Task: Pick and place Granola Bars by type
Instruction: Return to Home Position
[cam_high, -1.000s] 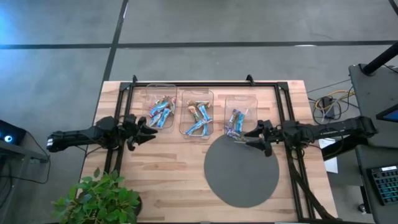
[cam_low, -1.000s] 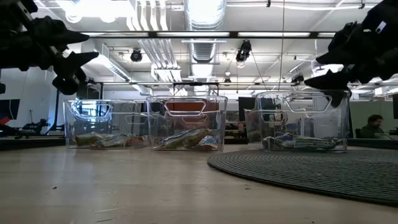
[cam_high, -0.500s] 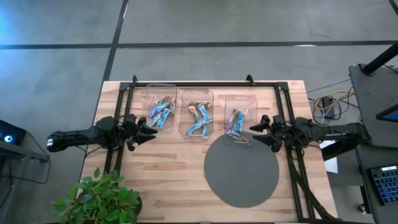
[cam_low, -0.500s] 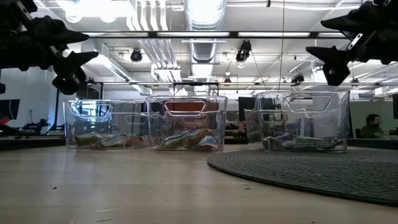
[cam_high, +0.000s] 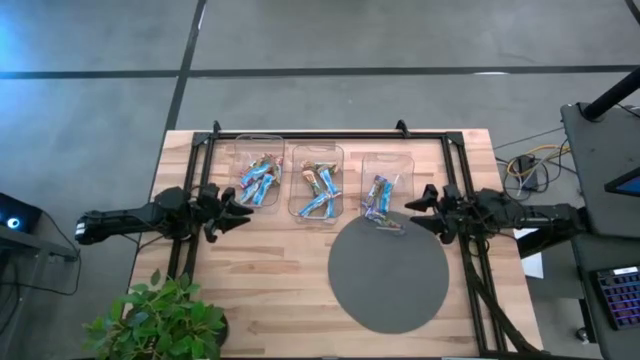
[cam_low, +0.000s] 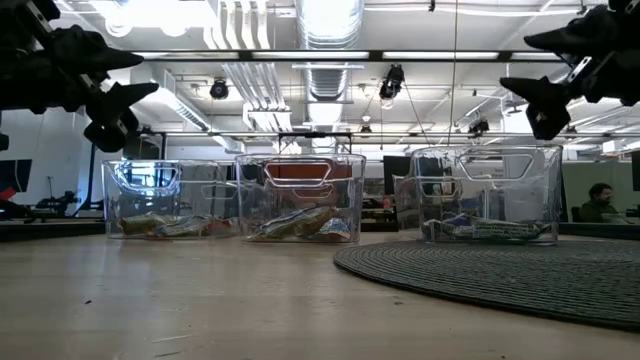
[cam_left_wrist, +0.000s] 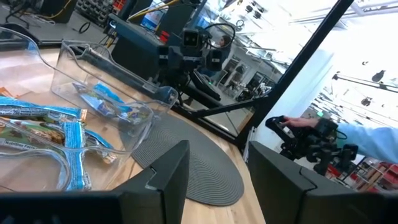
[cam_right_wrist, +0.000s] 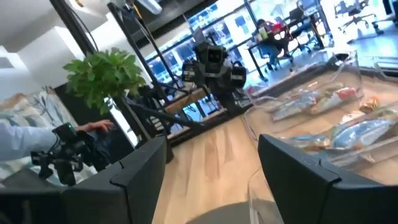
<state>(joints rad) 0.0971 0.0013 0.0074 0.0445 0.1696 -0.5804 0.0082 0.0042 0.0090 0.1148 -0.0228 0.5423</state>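
Two pincers hang in the air with nothing between their fingers; the left pincer (cam_high: 240, 211) has its two dark fingers spread apart, just beside the near corner of the left bin (cam_high: 258, 140) and, in the low view, higher than the bin's rim; the right pincer (cam_high: 412, 214) is likewise spread and empty, just beside the right bin (cam_high: 383, 160) and near the far rim of the round dark mat (cam_high: 388, 280). The Granola Bars (cam_high: 258, 183) are small wrapped sticks in shiny foil, and all that show lie inside the three clear bins, which stand in a row across the far half of the wooden tabletop (cam_high: 270, 290); the left bin holds a loose heap in light blue with touches of tan and red; the middle bin (cam_high: 316, 152) holds tan bars at its far end and light blue ones nearer; the right bin holds a small cluster in purple-blue, and its near end meets the mat's edge. The left arm (cam_high: 130, 218) stretches nearly level from the tabletop's left edge toward the bins; the right arm (cam_high: 530, 212) reaches in from the right edge in much the same way, so the two pincers point at each other across the row; a potted plant (cam_high: 160, 320) stands at the near left corner; in the left wrist view a person's hand (cam_left_wrist: 298, 122) in a pale sleeve grips a dark handle beyond the tabletop.
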